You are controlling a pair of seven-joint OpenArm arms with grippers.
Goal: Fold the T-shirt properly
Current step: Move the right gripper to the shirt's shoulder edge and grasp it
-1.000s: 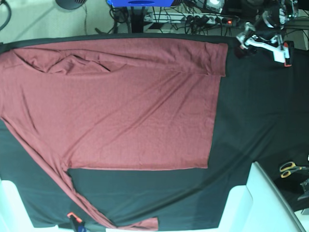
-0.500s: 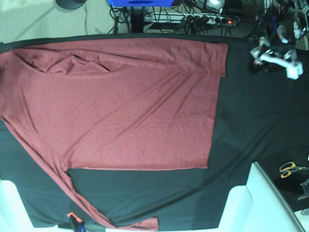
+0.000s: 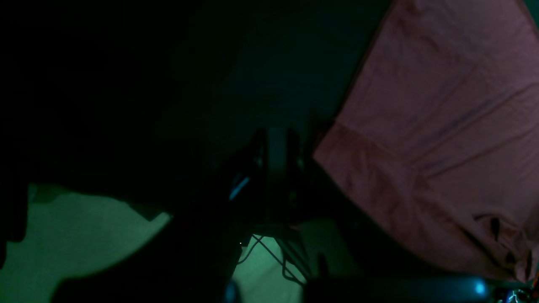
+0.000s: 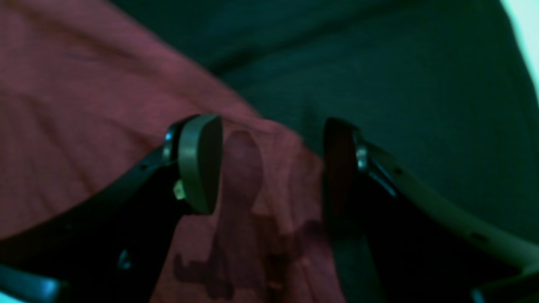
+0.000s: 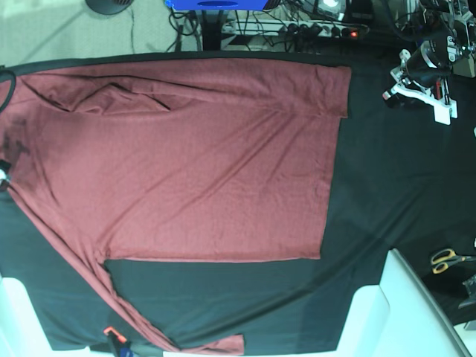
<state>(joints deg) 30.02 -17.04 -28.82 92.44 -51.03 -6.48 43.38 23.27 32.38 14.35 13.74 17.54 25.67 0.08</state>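
Note:
The brick-red T-shirt (image 5: 186, 163) lies spread flat on the black cloth (image 5: 387, 186), with one long sleeve running down to the front edge (image 5: 126, 312). In the right wrist view my right gripper (image 4: 269, 168) stands open, and a wrinkled edge of the T-shirt (image 4: 244, 168) lies just below its fingers. It barely shows at the base view's left edge. My left gripper (image 5: 418, 89) hovers over bare black cloth at the back right, well clear of the shirt's corner. In its dark wrist view the left gripper (image 3: 276, 153) looks shut on nothing, with the T-shirt (image 3: 442, 126) to its right.
Yellow-handled scissors (image 5: 448, 259) lie at the right edge. White bins sit at the front right (image 5: 416, 312) and front left (image 5: 15, 320). A power strip and cables (image 5: 312, 30) run behind the table. A small orange-tipped tool (image 5: 113, 338) lies by the sleeve end.
My left gripper has drifted right, away from the shirt's back corner, and has shut. A dark shadow and part of the right arm have come in at the left edge over the shirt.

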